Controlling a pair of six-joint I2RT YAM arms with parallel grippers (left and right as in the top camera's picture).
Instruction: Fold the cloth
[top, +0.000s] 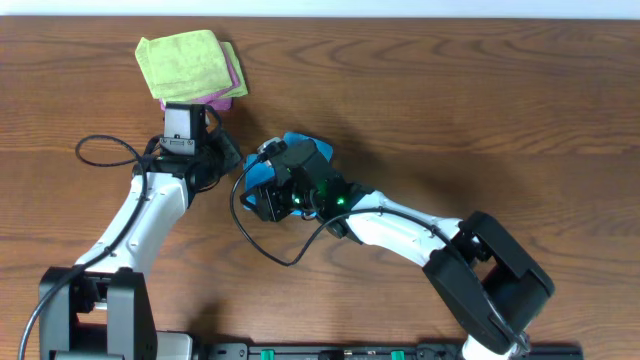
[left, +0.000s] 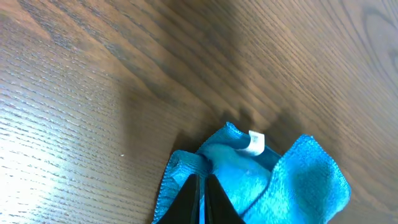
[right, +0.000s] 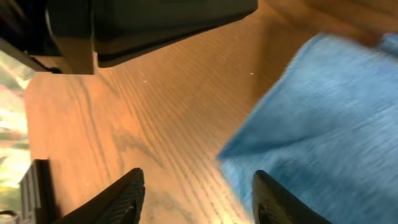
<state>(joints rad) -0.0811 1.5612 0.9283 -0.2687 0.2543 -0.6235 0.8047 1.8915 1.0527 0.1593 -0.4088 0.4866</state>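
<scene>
The sky-blue cloth (top: 297, 142) lies bunched on the wooden table, mostly hidden under my right arm in the overhead view. In the left wrist view the cloth (left: 298, 180) is crumpled, with its white tag (left: 255, 142) at the top edge. My left gripper (left: 200, 190) is shut and empty above the table, near the cloth's left edge; it also shows in the overhead view (top: 240, 168). My right gripper (right: 199, 193) is open, low over the table, straddling the edge of the cloth (right: 323, 118); one finger is over wood, the other over cloth. It also shows in the overhead view (top: 262, 192).
A folded lime-green cloth (top: 185, 62) lies on a pink-purple folded cloth (top: 234, 82) at the back left, just beyond my left wrist. A black cable (top: 265, 245) loops in front of the right arm. The left arm's dark housing (right: 155, 25) is close above the right gripper.
</scene>
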